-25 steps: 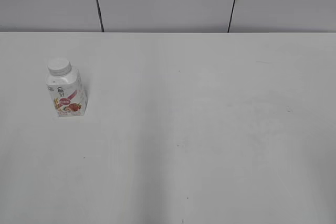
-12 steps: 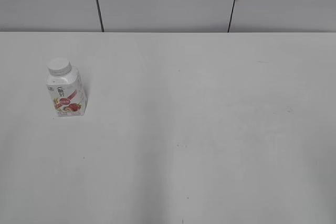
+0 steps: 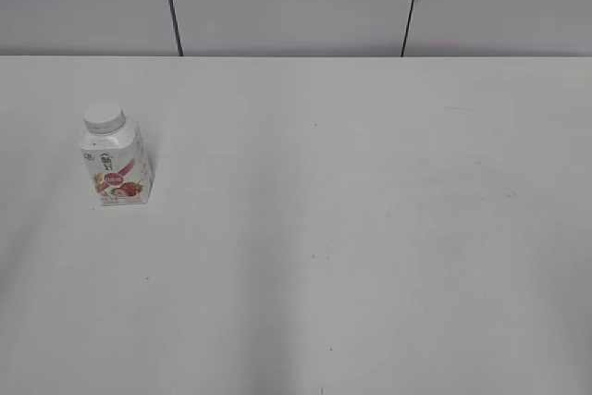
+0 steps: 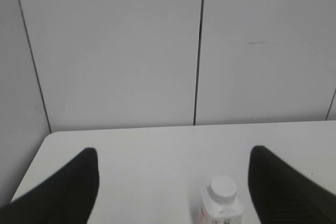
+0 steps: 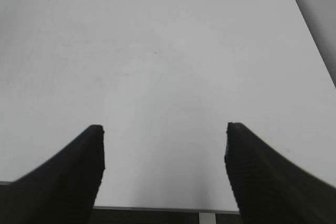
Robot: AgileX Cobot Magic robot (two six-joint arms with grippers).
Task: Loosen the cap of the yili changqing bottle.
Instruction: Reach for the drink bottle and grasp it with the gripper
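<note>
We see a small squarish white plastic drink bottle (image 3: 115, 166) with sloped shoulders and a pink-red strawberry label standing upright on the left part of the white table. A small round white plastic screw cap (image 3: 104, 117) sits on its wide neck. In the left wrist view we find the bottle at the bottom edge, cap on top.

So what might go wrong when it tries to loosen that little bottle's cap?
The bottle is small, standing free on the bare table, so a sideways nudge might tip it. Its cap is small and round; the open left claw might slip on it. If nothing steadies the body, the whole bottle may just spin.
</note>
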